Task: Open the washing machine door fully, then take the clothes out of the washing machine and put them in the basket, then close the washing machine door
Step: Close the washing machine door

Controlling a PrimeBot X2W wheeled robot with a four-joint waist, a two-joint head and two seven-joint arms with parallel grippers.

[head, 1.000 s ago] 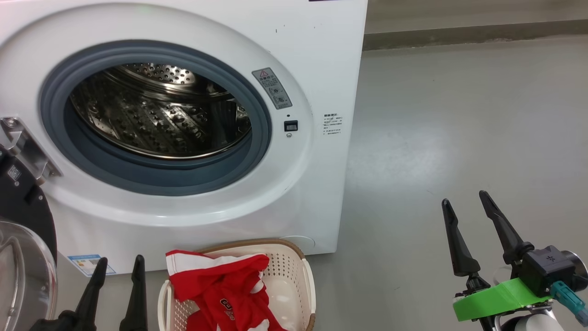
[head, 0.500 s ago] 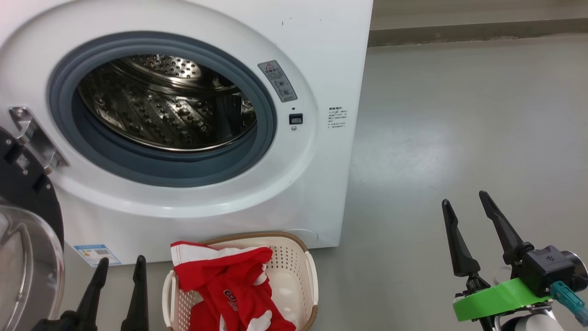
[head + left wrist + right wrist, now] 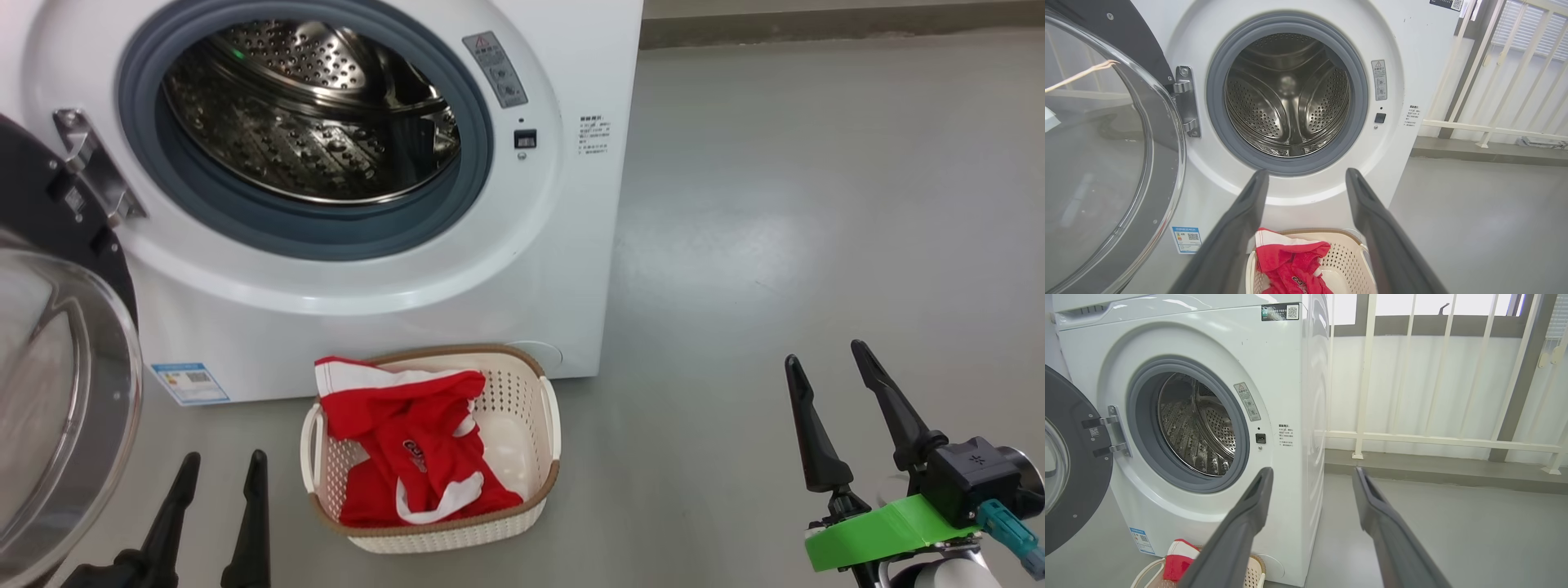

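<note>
We look down from the head camera at a big white front-loading washing machine [image 3: 392, 327] that takes up the view from 9 to 12 o'clock. Its large round door [image 3: 57, 367], with a glossy black rim and a bulging clear glass window, stands swung wide open at 9 o'clock, hung on a metal hinge [image 3: 94, 163] at the machine's left side. Inside the grey rubber gasket [image 3: 326, 237], the perforated steel drum [image 3: 310, 122] shows bare metal. A small blue label [image 3: 189, 382] sits at the machine's base at 8 o'clock. On the grey floor [image 3: 775, 204], just in front of the machine at 6 o'clock, stands a small cream-white perforated plastic basket [image 3: 552, 425] with a brown woven-look rim. The bright red clothes with white trim [image 3: 408, 441] lie inside it, one piece showing a small dark logo, and a white-edged corner rises over the rim at the basket's 11 o'clock. At 7 o'clock the left gripper [image 3: 224, 461] points up the view, its two long dark fingers spread apart and holding nothing, just beside the basket. At 4 o'clock the right gripper [image 3: 824, 353], a green band [image 3: 886, 531] at its wrist, also has its fingers spread and empty, over bare floor and well apart from the basket. From the right wrist we see a white railing [image 3: 1437, 437] at 2 o'clock, beyond the machine.
</note>
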